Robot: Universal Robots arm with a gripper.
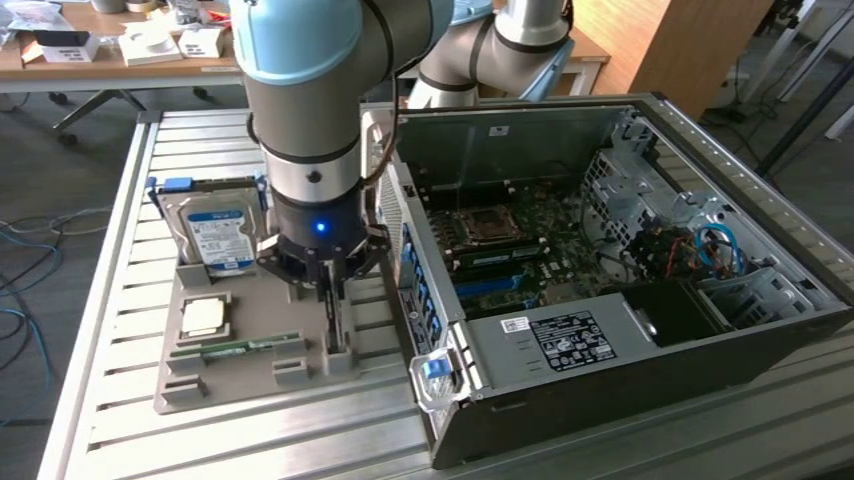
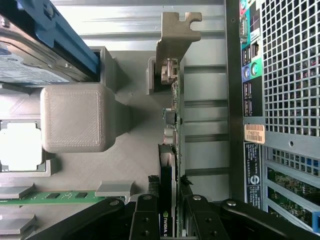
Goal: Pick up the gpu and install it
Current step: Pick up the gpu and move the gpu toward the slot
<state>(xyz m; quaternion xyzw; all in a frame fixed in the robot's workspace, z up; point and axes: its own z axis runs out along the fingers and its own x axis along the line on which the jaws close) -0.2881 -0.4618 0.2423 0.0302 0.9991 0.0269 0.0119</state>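
My pincer (image 2: 168, 214) grips the thin dark gpu card (image 2: 173, 117), which stands on edge in the grey moulded tray (image 2: 135, 150) beside the black computer case (image 2: 280, 75). I judge it light, stiff and fragile, best held by its flat faces.

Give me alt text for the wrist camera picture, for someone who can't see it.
The end effector sits over the gpu, which stands on edge in a grey holder, its pale bracket at the far end. A computer case is alongside.

My exterior cam: high, angled down over grey tray (image 1: 234, 388), open case (image 1: 601, 405). Wrist cam: close on gpu (image 2: 172, 125), same tray.
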